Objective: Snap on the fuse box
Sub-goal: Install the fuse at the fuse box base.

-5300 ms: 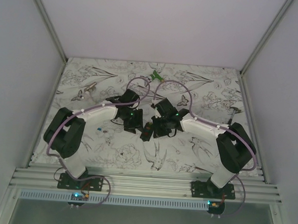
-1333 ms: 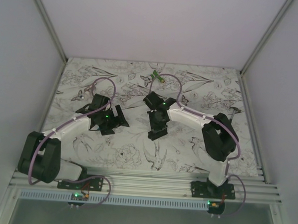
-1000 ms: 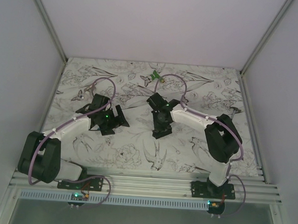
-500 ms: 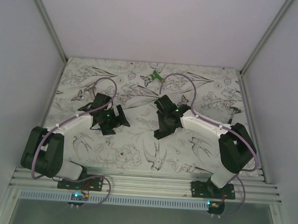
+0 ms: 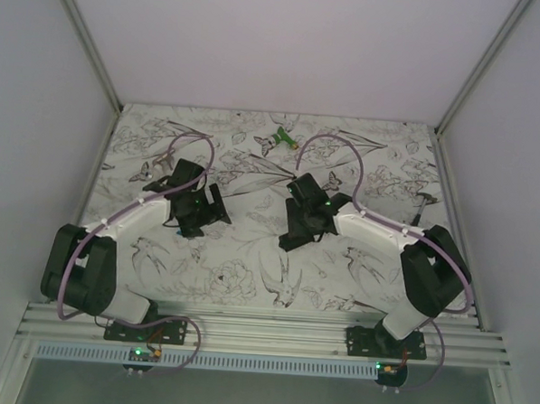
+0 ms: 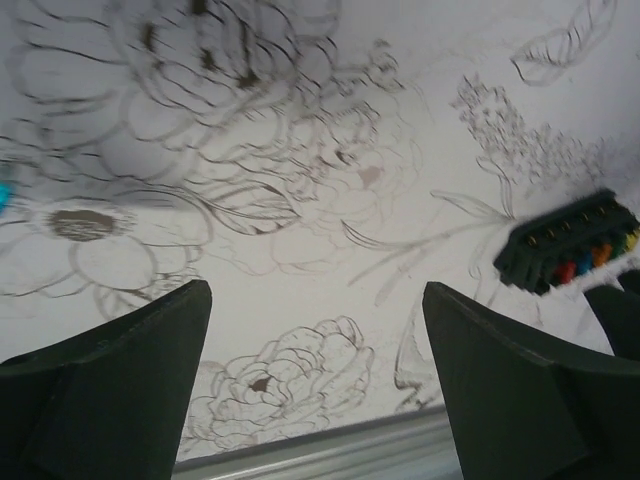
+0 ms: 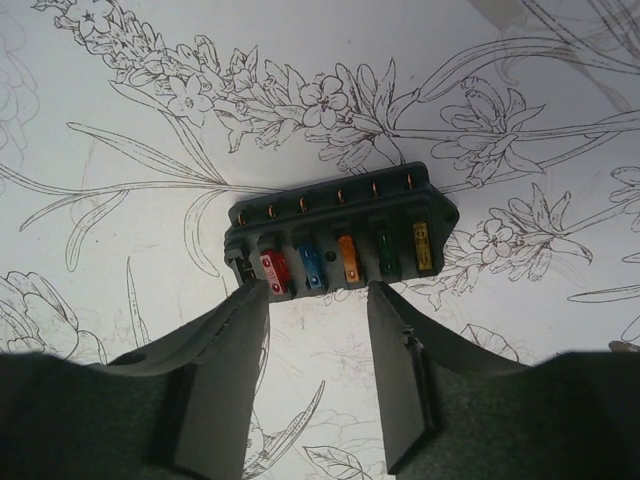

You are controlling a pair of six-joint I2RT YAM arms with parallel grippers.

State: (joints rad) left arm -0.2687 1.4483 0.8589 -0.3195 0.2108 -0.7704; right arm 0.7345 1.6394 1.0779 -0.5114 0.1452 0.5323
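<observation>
A table (image 5: 248,282) draped in a white cloth printed with line-drawn flowers, birds and butterflies fills the middle of the overhead view. The left arm (image 5: 133,215) reaches in from the lower left and the right arm (image 5: 377,228) from the lower right. The left gripper (image 6: 315,300) hangs over bare cloth with its jaws spread wide and nothing between them. The right gripper (image 7: 320,300) is released too: its two fingers stand apart with only cloth in the gap, and their tips sit right at the near edge of the fuse box (image 7: 340,225). The box lies flat on the cloth in the centre of the right wrist view, and it shows again at the right edge of the left wrist view. From overhead it cannot be told apart from the black gripper head near mid-frame. A green-and-white gadget (image 5: 278,137) lies at the upper centre of the table, well apart from both grippers. The box holds a row of fuses (image 7: 347,258), red, blue, orange, green and yellow; any print on them is too small to read. A small blue piece (image 6: 3,195) shows at the left edge of the left wrist view.
</observation>
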